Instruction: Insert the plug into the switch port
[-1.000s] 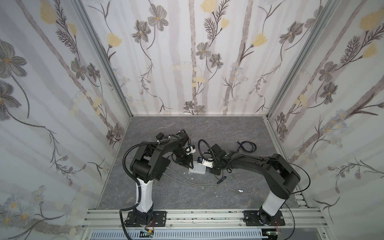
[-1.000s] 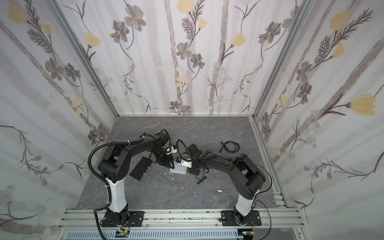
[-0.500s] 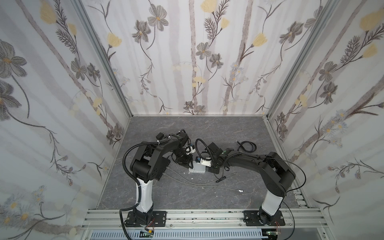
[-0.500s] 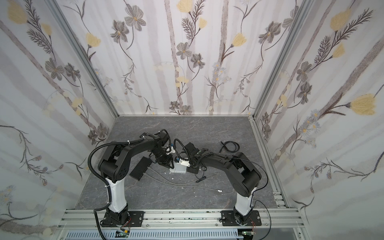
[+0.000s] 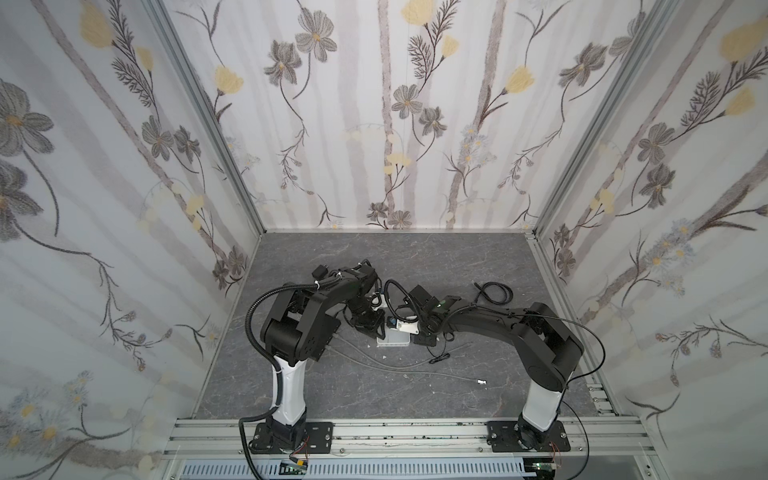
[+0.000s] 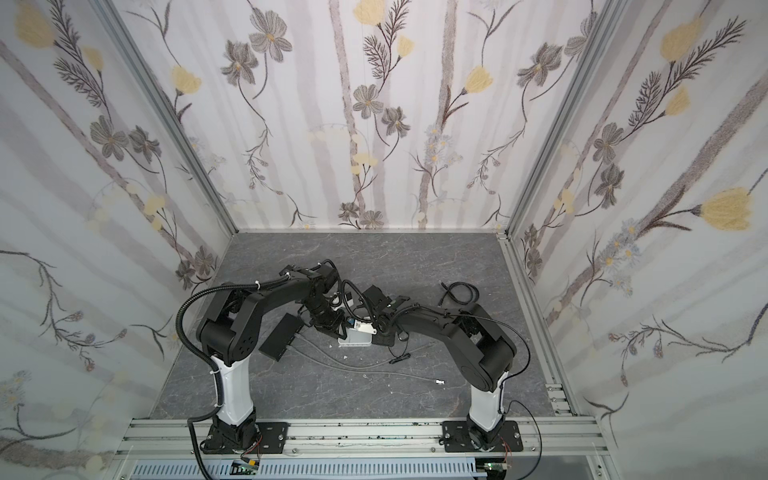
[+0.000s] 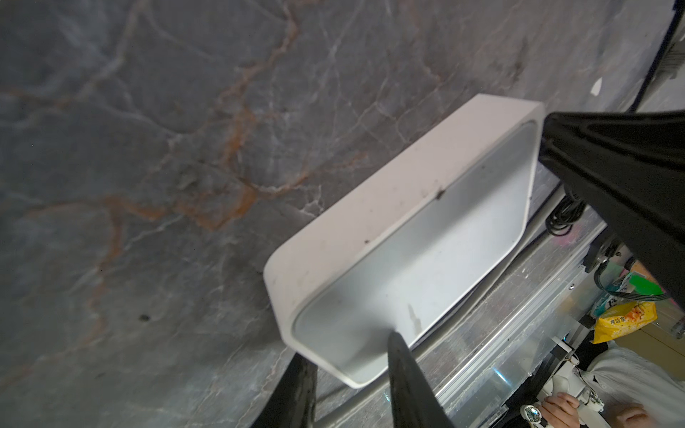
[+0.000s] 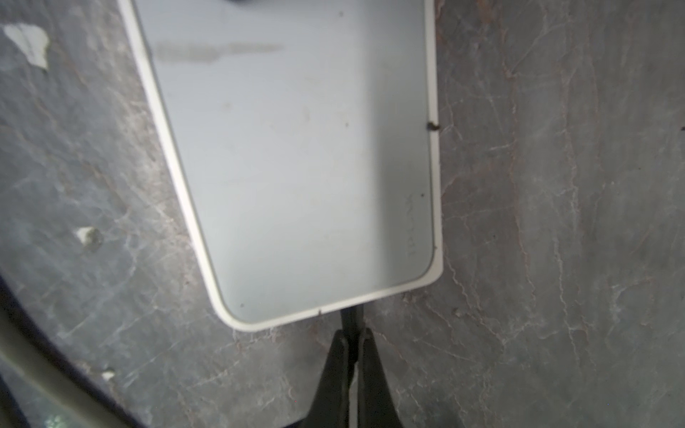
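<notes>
The white switch point(image 5: 392, 341) point(image 6: 354, 340) lies flat on the grey floor between the two arms. My left gripper point(image 7: 348, 348) point(image 5: 376, 330) is shut on one corner of the switch point(image 7: 400, 237), one finger on its top face and the other beside its edge. My right gripper point(image 8: 353, 333) point(image 5: 420, 338) is shut on a thin black plug point(image 8: 351, 317). The plug's tip meets the short side of the switch point(image 8: 296, 148). The port itself is hidden under that edge.
A coiled black cable point(image 5: 494, 291) lies at the back right. A grey cable point(image 5: 399, 366) with a metal end point(image 5: 481, 381) runs across the floor in front of the switch. A flat black box point(image 6: 282, 343) sits by the left arm. Floral walls enclose three sides.
My right arm has edged a little to the left, towards the switch, with the plug held. The left arm and the switch have stayed put.
</notes>
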